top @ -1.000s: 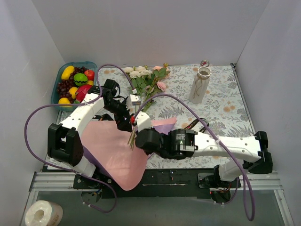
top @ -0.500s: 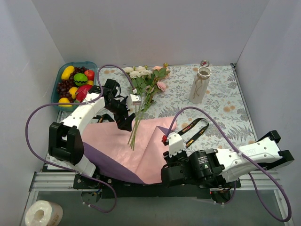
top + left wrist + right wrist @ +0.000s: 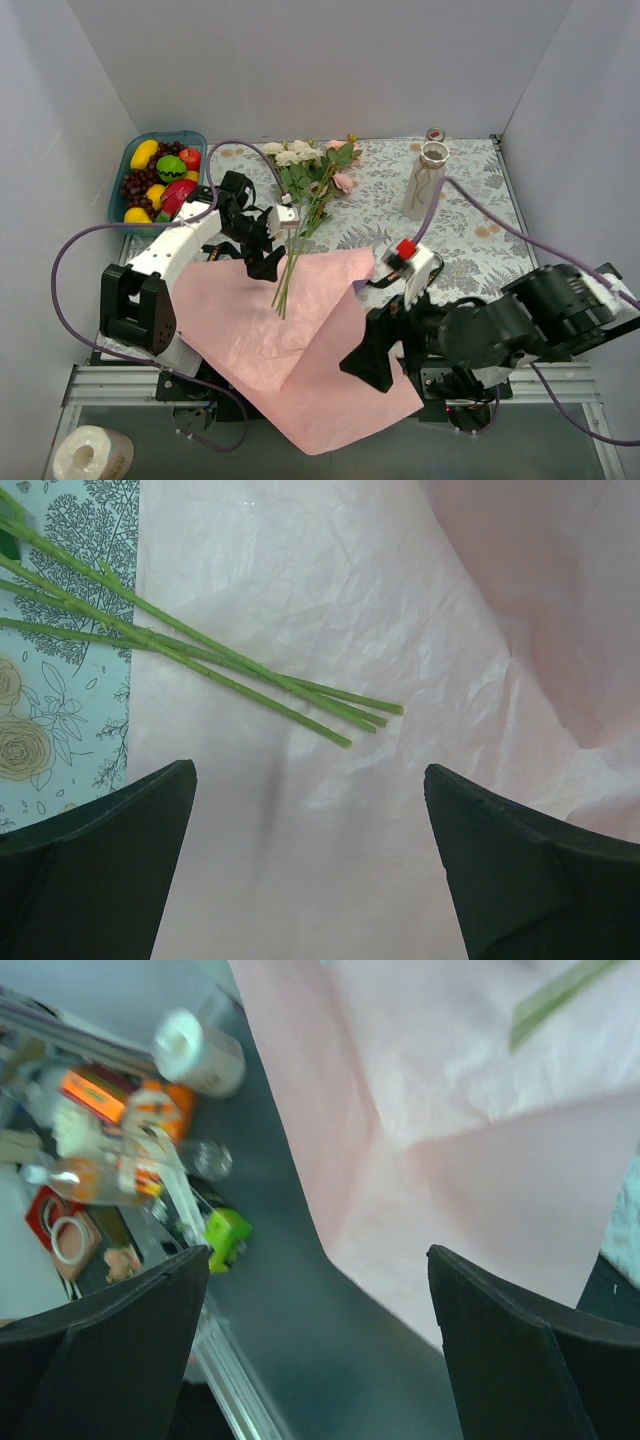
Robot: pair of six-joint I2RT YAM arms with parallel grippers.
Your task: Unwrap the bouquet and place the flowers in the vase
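The floral-print tabletop [image 3: 470, 240] carries everything. The pink paper [image 3: 300, 340] lies unfolded across its near half, one corner hanging past the near edge. The flowers [image 3: 312, 185] lie free at the far middle, blooms far and stem ends near, resting on the paper's far-left part. The vase [image 3: 425, 180] stands upright at the far right, well apart from them.

My left gripper [image 3: 263, 258] hangs just beside the stems with its jaws spread and empty. My right gripper [image 3: 372, 358], over the paper's near corner, also has its jaws spread, pinching nothing.

I judge the unwrapping done, so lifting comes next. I would close the left jaws across the stems where they run together, clear of the paper, so the sheet is not dragged along.

The left wrist view shows the stems [image 3: 250, 675] fanning slightly at their cut ends, which the overhead view blurs together. Only the overhead view shows the vase. The right wrist view is smeared.
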